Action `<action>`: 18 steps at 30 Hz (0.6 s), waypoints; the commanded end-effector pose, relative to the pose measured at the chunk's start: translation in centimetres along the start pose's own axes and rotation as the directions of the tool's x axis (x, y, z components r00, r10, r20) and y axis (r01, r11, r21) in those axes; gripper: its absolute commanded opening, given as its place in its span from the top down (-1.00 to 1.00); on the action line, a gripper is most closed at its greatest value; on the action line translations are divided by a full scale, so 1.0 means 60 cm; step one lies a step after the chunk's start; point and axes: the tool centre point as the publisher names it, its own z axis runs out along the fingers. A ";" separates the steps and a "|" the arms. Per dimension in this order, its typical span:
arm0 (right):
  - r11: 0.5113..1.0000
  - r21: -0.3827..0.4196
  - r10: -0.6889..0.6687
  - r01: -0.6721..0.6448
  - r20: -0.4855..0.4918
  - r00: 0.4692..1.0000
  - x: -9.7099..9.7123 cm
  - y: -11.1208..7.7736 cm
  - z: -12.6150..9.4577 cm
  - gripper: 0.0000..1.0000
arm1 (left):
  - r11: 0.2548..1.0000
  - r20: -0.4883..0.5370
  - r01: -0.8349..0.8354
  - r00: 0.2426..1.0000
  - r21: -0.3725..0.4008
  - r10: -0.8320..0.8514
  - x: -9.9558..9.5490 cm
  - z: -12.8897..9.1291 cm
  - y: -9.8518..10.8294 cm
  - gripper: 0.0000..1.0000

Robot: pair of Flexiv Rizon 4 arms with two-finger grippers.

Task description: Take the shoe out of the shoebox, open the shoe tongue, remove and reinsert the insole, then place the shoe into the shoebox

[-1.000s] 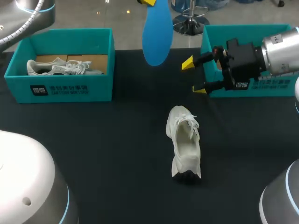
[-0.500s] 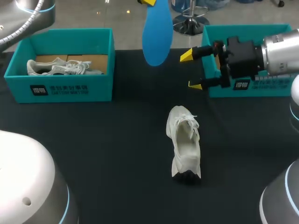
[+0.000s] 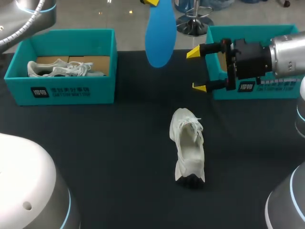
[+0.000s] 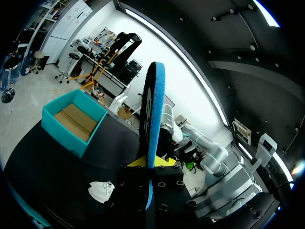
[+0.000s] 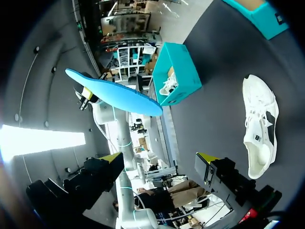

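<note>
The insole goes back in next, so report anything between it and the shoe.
Nothing visible. The blue insole hangs in the left pincer; the white shoe lies alone on the table. The open right pincer stands aside.

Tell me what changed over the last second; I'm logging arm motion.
The open right gripper rose slightly toward the blue insole, turning a little. Nothing was grasped or released. The insole, held aloft, and the white shoe on the table stayed put.
</note>
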 end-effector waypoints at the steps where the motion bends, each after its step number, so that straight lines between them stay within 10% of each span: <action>1: 0.999 0.030 0.037 -0.035 -0.069 0.997 -0.008 -0.002 0.019 -1.00 | 1.000 0.000 -0.001 1.000 -0.001 0.001 -0.001 -0.001 0.000 1.00; 18: 0.995 0.087 0.059 -0.049 -0.108 0.992 0.017 -0.026 0.048 -1.00 | 1.000 0.000 -0.001 1.000 -0.001 0.001 -0.001 -0.001 0.000 1.00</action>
